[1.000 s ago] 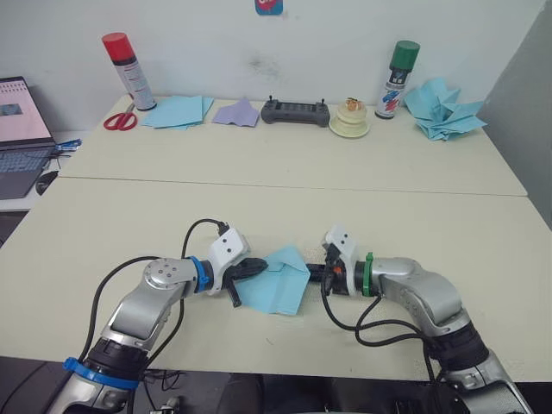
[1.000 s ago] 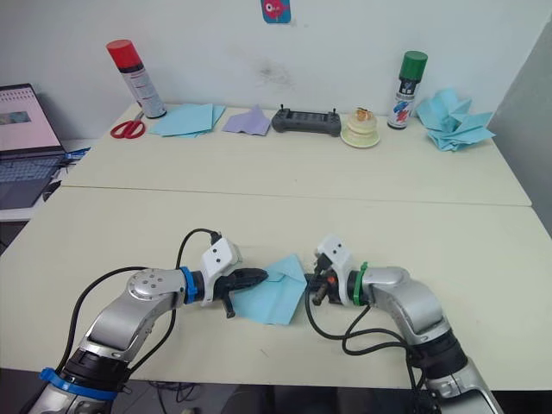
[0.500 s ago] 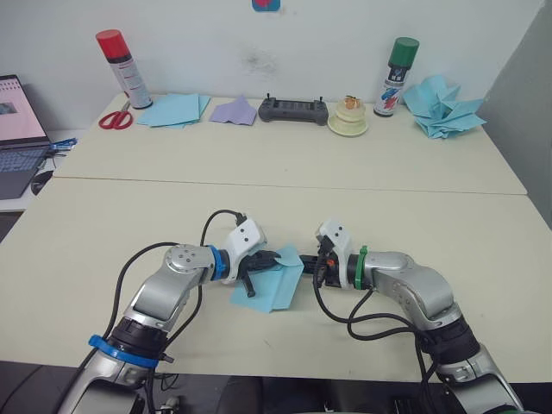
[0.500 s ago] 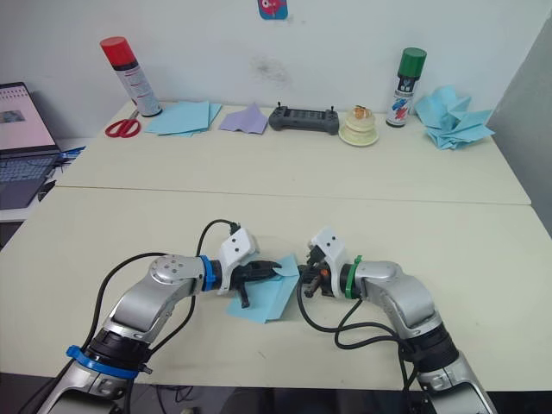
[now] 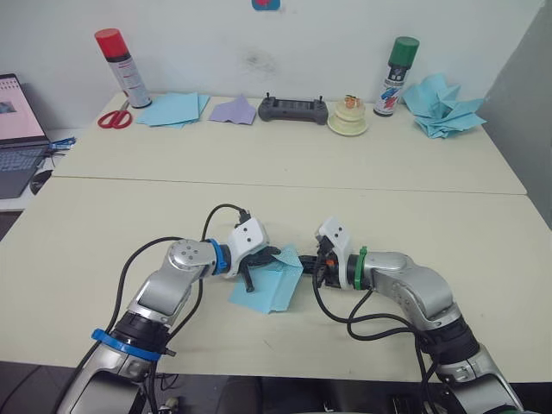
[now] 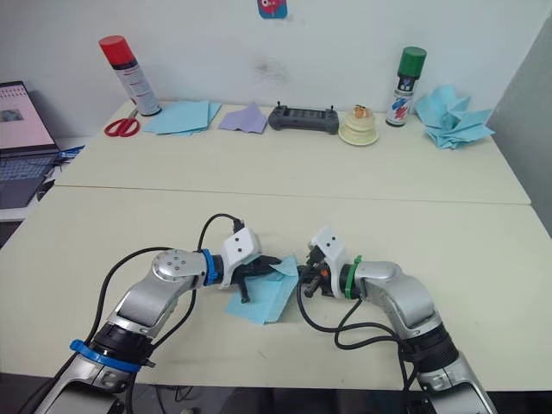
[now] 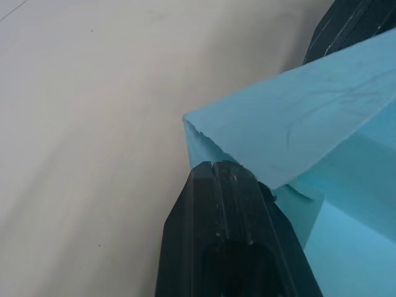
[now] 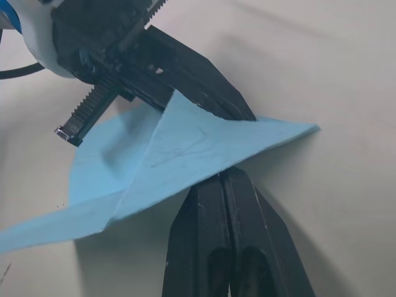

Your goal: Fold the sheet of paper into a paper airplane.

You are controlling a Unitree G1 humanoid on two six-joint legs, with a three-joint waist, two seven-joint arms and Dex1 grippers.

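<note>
We see the thin light-blue sheet of paper (image 5: pixel 274 281) lying between both closed end effectors, left end effector (image 5: pixel 274 256) and right end effector (image 5: pixel 307 266) each at its upper folded edge.

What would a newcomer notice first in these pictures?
First, the two grippers meeting at the near middle of the table: the left gripper and the right gripper each touch the sheet of paper, which is partly folded, one flap lifted. Next, the far edge: a heap of blue darts at the right, and a red-capped can at the left.
</note>
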